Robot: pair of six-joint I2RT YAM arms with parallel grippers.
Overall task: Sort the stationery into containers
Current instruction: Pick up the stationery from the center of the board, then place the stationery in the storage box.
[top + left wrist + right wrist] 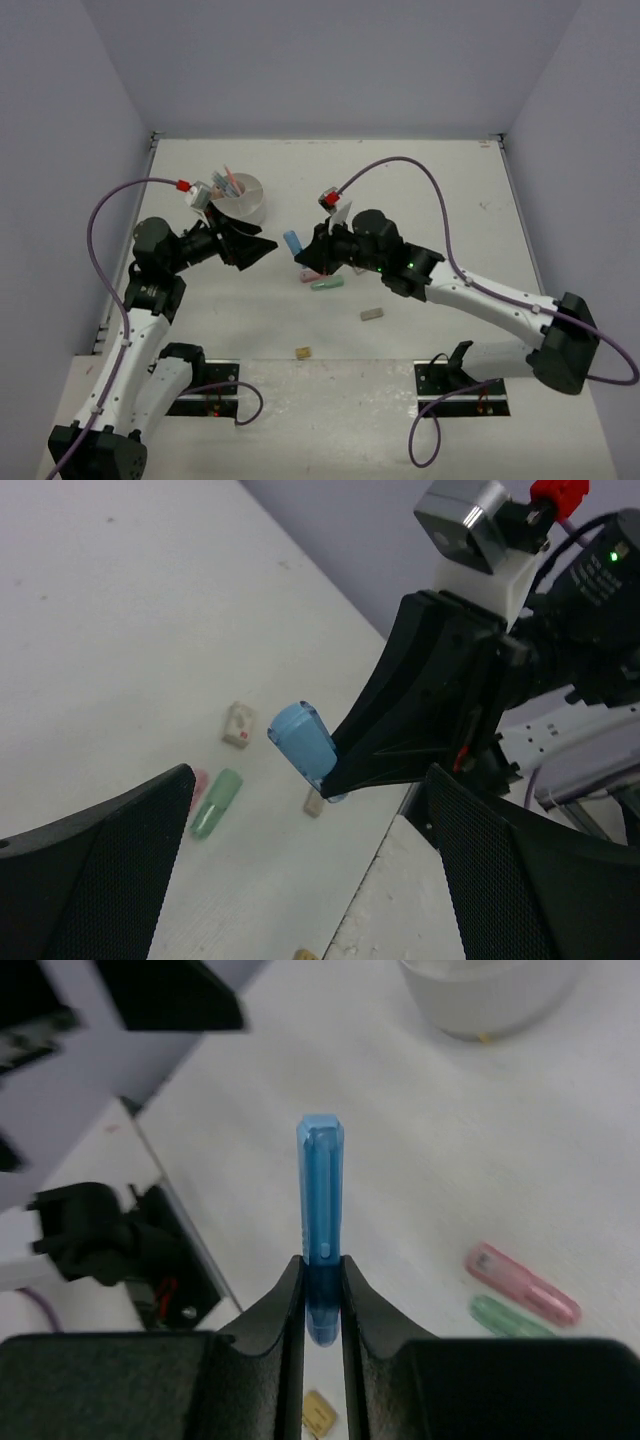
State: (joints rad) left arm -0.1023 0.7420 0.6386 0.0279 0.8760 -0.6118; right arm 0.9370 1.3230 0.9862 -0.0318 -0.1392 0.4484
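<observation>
My right gripper (305, 255) is shut on a blue clip-like piece (292, 242), pinching its lower end (320, 1200) between both fingers (283, 1300). In the left wrist view the blue piece (301, 738) sticks out of the black fingers above the table. My left gripper (262, 250) stands wide open just left of it, holding nothing. A pink piece (310, 275) and a green piece (327, 284) lie under the right gripper. The round white tub (250, 205) stands behind the left gripper with pens standing in it.
A pale eraser (372, 314) lies right of centre, and a tan eraser (302, 352) sits at the table's near seam. Another small beige eraser (314, 802) shows beside the green piece (216, 802). Purple cables arch over both arms.
</observation>
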